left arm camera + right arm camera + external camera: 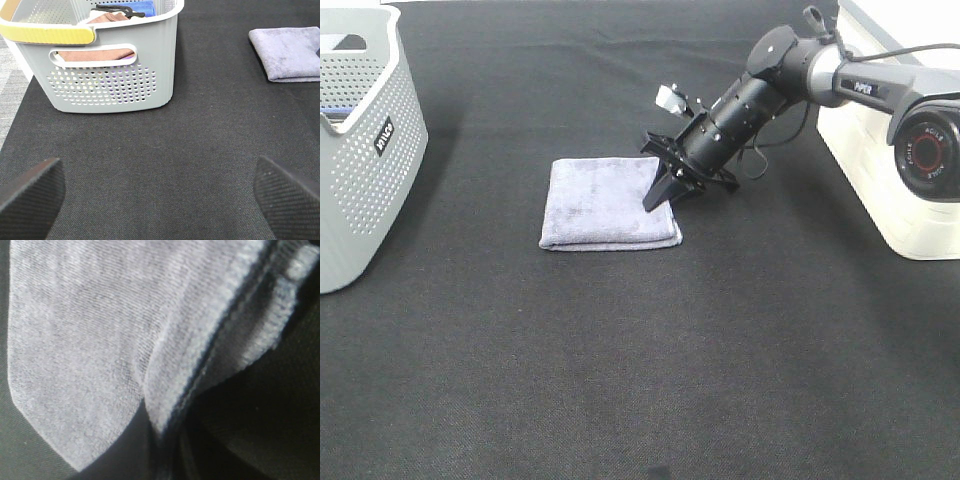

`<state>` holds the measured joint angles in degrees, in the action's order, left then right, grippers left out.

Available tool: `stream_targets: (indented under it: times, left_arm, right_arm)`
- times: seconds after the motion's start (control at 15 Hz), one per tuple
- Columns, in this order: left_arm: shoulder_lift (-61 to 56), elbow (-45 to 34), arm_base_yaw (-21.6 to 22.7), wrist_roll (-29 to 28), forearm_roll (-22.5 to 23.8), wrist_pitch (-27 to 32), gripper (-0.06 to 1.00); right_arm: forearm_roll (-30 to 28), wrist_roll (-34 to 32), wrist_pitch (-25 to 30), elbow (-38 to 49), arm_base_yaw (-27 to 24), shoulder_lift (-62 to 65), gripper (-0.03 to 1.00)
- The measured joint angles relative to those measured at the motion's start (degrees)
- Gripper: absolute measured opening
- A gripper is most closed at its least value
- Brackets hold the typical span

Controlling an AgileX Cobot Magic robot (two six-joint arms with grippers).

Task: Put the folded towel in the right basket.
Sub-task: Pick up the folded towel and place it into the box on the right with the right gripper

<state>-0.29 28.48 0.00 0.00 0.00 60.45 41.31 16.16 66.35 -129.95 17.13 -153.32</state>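
The folded grey-lavender towel [605,200] lies flat on the black cloth in the middle of the table. It also shows in the left wrist view [290,50]. My right gripper [665,192] reaches down from the right onto the towel's right edge. In the right wrist view the towel [90,340] fills the frame, and a raised fold runs down between the dark fingers, so the gripper looks shut on that edge. The right basket [880,190], white, stands at the right edge, partly behind the arm. My left gripper [160,200] is open and empty, high over the cloth.
A grey perforated basket [360,150] stands at the far left, holding folded cloths [107,17] in brown and blue. The black cloth [640,380] covers the whole table. The right arm's cable hangs beside the towel's right side.
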Motion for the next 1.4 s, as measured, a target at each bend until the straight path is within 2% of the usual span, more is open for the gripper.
stream_targets:
  times: [0.13, 0.47, 0.67, 1.0, 1.2, 1.4]
  left_arm:
    - [0.00, 0.00, 0.00, 0.00, 0.00, 0.00, 0.97]
    - [0.00, 0.00, 0.00, 0.00, 0.00, 0.00, 0.97]
    - [0.00, 0.00, 0.00, 0.00, 0.00, 0.00, 0.97]
    - [0.00, 0.00, 0.00, 0.00, 0.00, 0.00, 0.97]
    - [0.00, 0.00, 0.00, 0.00, 0.00, 0.00, 0.97]
    - [0.00, 0.00, 0.00, 0.00, 0.00, 0.00, 0.97]
  right_arm:
    - [-0.29, 0.69, 0.34, -0.69, 0.00, 0.63, 0.07]
    - [-4.47, 0.86, 3.15, -10.03, 0.00, 9.28, 0.07]
    - [-8.88, -0.23, 3.32, -14.32, -1.43, 16.33, 0.07]
    - [-19.77, -4.01, 3.67, -14.67, -10.37, 26.87, 0.07]
    - [-24.01, -5.39, 3.67, -14.67, -18.45, 30.94, 0.07]
    - [-26.64, -5.96, 3.67, -12.03, -24.12, 31.46, 0.07]
